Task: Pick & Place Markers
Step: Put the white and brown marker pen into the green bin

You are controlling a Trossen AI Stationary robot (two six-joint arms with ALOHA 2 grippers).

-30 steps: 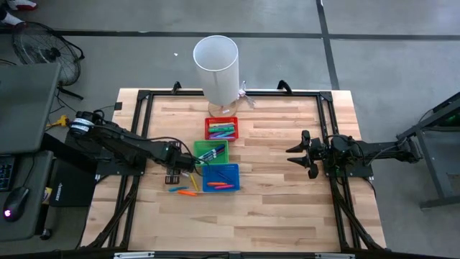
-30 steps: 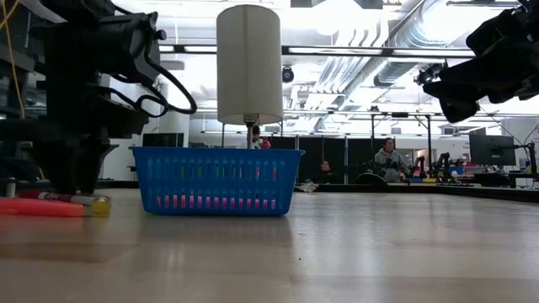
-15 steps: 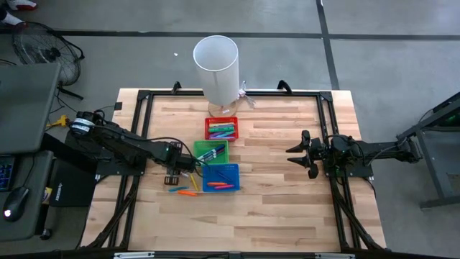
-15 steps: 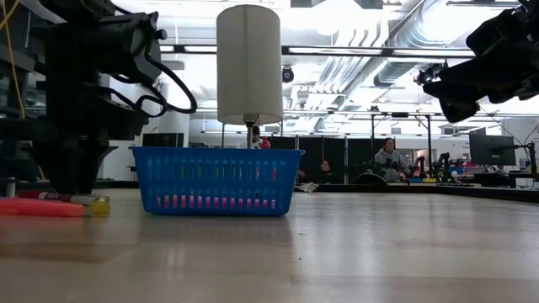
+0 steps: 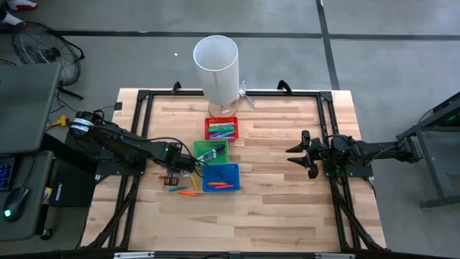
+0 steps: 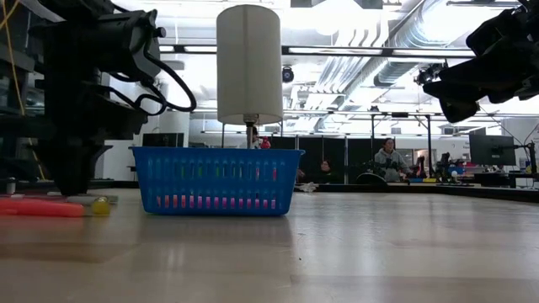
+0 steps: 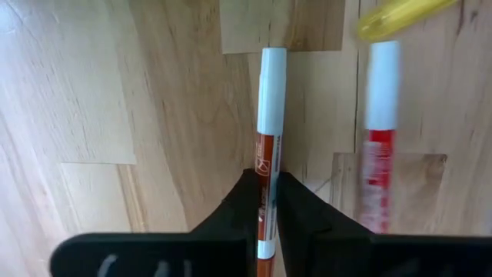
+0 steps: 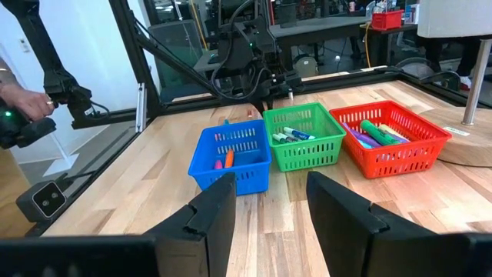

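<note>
The left claw (image 7: 265, 201) pinches shut on a brown-and-white marker (image 7: 268, 146) lying flat on the wooden surface (image 5: 287, 208), just beside the blue bin (image 5: 220, 177). A red marker (image 7: 377, 165) lies close alongside. The grip sits near the marker's rear end, so it could swing or slip on lifting. The right claw (image 8: 269, 208) waits open, well apart.

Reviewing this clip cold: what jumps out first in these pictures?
The row of red bin, green bin and blue bin at the table's middle, all holding markers. Beside the blue bin, the left gripper is shut on an orange marker lying on the wood. A tall white cylinder stands at the far edge.
</note>
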